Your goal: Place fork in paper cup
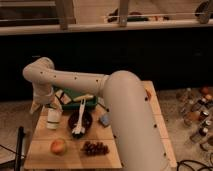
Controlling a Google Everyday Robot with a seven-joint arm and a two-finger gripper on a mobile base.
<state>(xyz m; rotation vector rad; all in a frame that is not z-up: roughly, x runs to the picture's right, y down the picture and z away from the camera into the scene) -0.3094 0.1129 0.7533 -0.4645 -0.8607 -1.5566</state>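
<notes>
The white plastic fork (80, 117) lies across the dark round bowl (86, 125) in the middle of the wooden table, its broad tined end toward the front. The small white paper cup (53, 119) stands upright to the left of the bowl. My gripper (41, 104) hangs at the end of the white arm, just above and to the left of the cup, at the table's back left. The fork is not in the gripper.
A green tray (75, 102) with a yellowish stick-like piece (83, 97) sits behind the bowl. An apple (58, 146) and dark grapes (95, 147) lie at the front. A small blue object (105, 120) lies right of the bowl. Bottles (197, 112) stand off the table's right side.
</notes>
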